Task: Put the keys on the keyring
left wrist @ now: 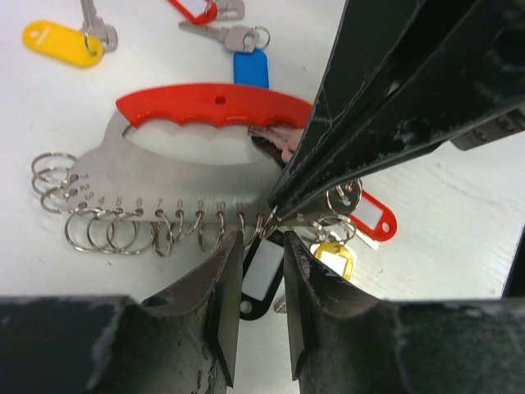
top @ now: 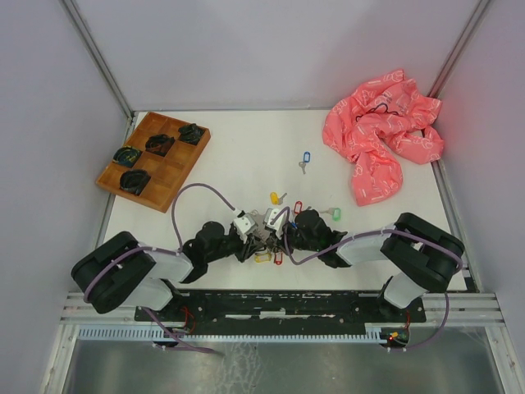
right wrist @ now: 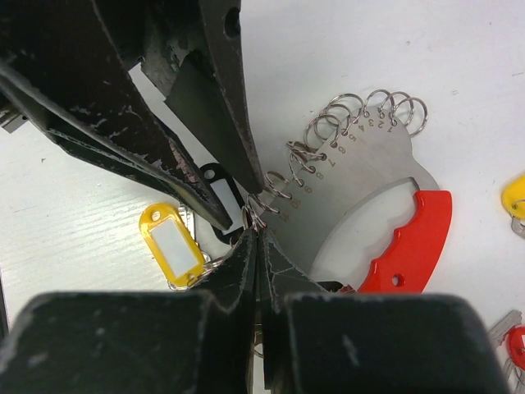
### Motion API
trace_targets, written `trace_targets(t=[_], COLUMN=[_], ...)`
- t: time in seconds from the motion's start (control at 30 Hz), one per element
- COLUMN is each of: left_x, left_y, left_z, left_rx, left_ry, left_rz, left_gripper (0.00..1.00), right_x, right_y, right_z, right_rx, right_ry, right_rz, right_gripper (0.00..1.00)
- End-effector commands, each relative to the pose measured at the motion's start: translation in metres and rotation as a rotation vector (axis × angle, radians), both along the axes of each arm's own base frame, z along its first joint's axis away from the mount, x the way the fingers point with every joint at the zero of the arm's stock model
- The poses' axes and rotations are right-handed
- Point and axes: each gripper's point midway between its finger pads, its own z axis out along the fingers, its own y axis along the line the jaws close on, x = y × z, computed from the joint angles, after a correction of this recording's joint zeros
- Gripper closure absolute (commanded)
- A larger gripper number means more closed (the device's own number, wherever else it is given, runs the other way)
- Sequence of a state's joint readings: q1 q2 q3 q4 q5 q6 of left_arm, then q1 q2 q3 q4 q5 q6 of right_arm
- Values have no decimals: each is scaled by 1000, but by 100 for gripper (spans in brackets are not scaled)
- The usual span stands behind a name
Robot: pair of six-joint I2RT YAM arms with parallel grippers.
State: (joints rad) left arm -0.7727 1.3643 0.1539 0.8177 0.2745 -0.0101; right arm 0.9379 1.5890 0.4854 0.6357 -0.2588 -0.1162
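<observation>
The keyring (left wrist: pixel 189 160) is a flat silver plate with a red grip and a row of small numbered rings; it also shows in the right wrist view (right wrist: pixel 369 180) and lies between both grippers (top: pixel 267 240). My left gripper (left wrist: pixel 256 246) is narrowly open at the plate's ringed edge, over a dark-tagged key (left wrist: pixel 261 279). My right gripper (right wrist: pixel 258 234) is shut on a small ring at the plate's edge. Which ring it is I cannot tell. Yellow-tagged (right wrist: pixel 172 242) and red-tagged (left wrist: pixel 373 217) keys lie beside it. Loose keys lie beyond: blue (top: pixel 305 158), yellow (top: pixel 276 197), red (top: pixel 297 207), green (top: pixel 334 213).
A wooden tray (top: pixel 168 176) with dark coiled items stands at the back left. A crumpled pink cloth (top: pixel 381 135) lies at the back right. Grey walls close in the table on three sides.
</observation>
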Motion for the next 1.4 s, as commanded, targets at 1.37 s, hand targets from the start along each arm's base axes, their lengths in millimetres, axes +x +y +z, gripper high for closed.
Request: trace_targets(t=[1.37], left_x=[-10], left_y=[-29], left_z=[44], left_rx=[-139], left_ry=[-221], left_rz=[-216], left_gripper=[77], right_x=[-12], right_y=[3], right_z=[41], right_rx=[68], right_ry=[-137], right_rz=[162], right_gripper=[97])
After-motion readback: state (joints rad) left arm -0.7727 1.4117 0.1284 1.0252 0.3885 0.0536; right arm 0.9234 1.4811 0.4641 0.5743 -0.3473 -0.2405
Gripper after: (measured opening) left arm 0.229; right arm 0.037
